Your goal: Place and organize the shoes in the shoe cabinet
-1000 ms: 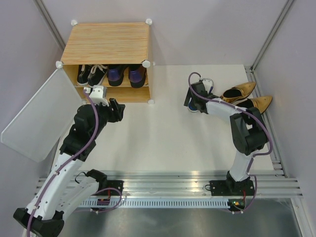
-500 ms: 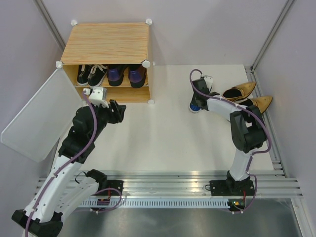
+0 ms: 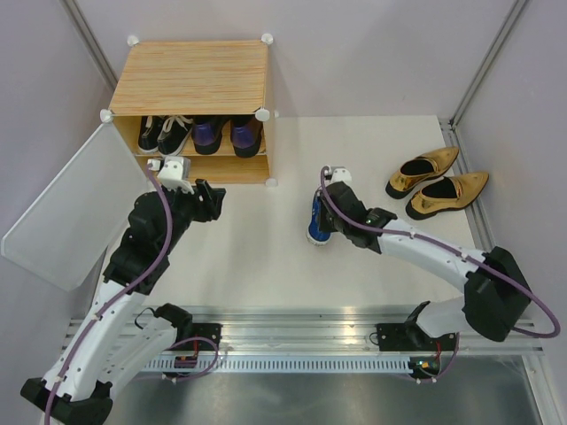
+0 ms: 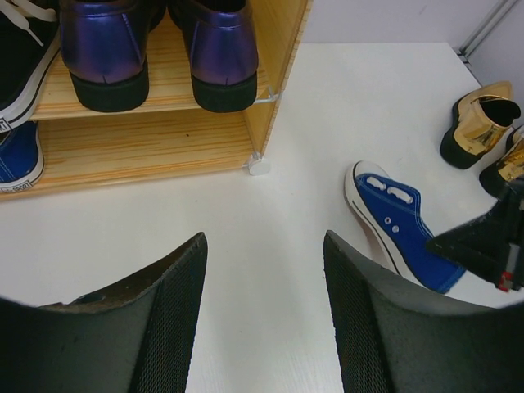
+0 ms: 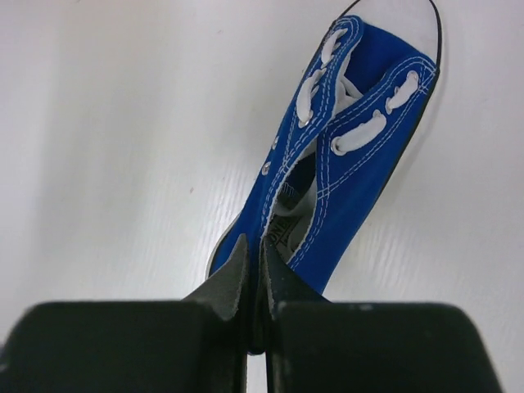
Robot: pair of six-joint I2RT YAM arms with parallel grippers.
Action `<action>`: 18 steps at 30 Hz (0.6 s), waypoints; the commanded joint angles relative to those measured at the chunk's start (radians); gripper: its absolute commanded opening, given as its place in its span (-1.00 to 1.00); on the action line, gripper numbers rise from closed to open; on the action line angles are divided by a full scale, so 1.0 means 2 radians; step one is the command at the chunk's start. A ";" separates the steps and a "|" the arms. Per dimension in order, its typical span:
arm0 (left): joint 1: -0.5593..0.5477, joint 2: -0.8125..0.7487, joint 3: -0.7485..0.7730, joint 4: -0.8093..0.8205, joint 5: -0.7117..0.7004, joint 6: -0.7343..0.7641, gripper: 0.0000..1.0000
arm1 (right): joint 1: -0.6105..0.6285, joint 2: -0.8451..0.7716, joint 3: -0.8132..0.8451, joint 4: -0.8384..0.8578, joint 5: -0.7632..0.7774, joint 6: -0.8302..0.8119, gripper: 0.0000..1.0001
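Note:
My right gripper is shut on the collar edge of a blue sneaker with white laces. It holds the sneaker at mid-table, toe pointing towards the back. A second blue sneaker sits on the lower shelf of the wood-grain shoe cabinet. Black sneakers and purple heels fill the upper shelf. Two gold heels stand at the right. My left gripper hangs open and empty before the cabinet's right corner.
The cabinet's pale door panel is swung open to the left, beside my left arm. Grey walls close in the table on three sides. A metal rail runs along the near edge.
My right gripper shut on the blue sneaker and carried it left and nearer, away from the gold heels to mid-table. My left arm has barely moved.

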 commanded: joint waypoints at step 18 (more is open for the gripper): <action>-0.003 -0.002 -0.002 0.004 -0.058 0.034 0.31 | 0.161 0.089 0.117 0.074 0.090 0.032 -0.99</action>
